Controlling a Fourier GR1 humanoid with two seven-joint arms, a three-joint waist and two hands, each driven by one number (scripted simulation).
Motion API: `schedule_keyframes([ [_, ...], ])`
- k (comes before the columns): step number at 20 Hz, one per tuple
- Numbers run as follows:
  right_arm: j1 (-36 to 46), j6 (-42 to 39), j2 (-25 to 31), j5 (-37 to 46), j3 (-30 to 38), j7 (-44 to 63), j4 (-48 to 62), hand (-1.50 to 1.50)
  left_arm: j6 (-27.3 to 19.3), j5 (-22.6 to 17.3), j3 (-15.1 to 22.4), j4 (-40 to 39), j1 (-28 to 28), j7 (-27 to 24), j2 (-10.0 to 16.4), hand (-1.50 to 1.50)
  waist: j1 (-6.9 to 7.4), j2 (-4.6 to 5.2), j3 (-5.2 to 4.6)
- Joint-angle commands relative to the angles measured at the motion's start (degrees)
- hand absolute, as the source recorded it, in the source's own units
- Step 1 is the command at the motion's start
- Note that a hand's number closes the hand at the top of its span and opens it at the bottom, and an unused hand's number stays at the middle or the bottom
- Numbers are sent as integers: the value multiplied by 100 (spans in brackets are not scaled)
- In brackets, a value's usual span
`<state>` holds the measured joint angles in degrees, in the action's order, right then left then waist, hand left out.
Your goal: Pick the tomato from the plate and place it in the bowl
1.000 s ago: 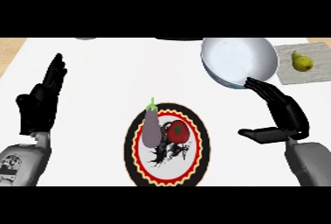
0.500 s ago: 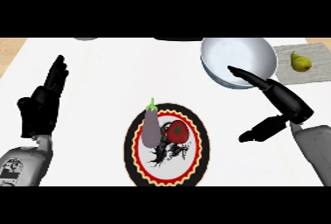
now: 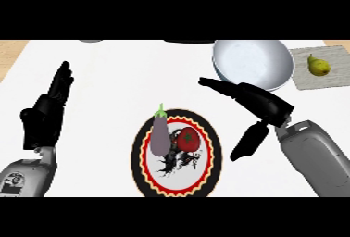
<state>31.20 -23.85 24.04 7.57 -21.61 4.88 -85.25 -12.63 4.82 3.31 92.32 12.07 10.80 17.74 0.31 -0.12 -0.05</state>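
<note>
A red tomato (image 3: pixel 187 140) lies on a round plate (image 3: pixel 208 172) with a black, red and cream pattern, just right of a purple eggplant (image 3: pixel 159 135). The pale grey bowl (image 3: pixel 254 62) stands at the upper right. My right hand (image 3: pixel 263 105) hovers open between bowl and plate, fingers stretched toward the upper left and thumb pointing down beside the plate's right rim; it touches nothing. At the left my left hand (image 3: pixel 45 114) rests open, fingers up, well clear of the plate.
A green pear (image 3: pixel 318 66) sits on a grey mat (image 3: pixel 334 79) at the far right, next to the bowl. Dark objects show partly at the counter's far edge (image 3: pixel 193 41). Wooden surface borders the white counter at the upper left.
My right hand has moved left from the bowl's side toward the plate, its fingers swinging out to the upper left. The left hand has barely shifted.
</note>
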Motion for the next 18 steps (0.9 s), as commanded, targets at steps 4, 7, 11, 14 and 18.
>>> schedule_keyframes([
  [4, 313, -616, -422, 422, -278, 734, 34, -150, 78, 146, -41, -16, 223, 199, -118, 0, -16, 8, 4],
  [7, 462, -619, -747, 822, -634, 839, 575, -150, 188, 65, -97, 182, -5, 111, -60, 0, 42, 14, 4],
  [11, 442, -777, -1033, 1102, -786, 1539, 592, -150, 176, 66, -287, -169, 4, -242, -120, 0, 5, 13, 2],
  [14, 88, -505, -883, 1679, -819, 760, 1029, -150, 318, 72, -433, -500, 277, -310, -63, 0, -23, 24, 4],
  [18, 275, -368, -1571, 2048, -663, 729, 1480, -150, 316, 248, -141, 309, -282, -19, -349, 0, 19, 14, 6],
])
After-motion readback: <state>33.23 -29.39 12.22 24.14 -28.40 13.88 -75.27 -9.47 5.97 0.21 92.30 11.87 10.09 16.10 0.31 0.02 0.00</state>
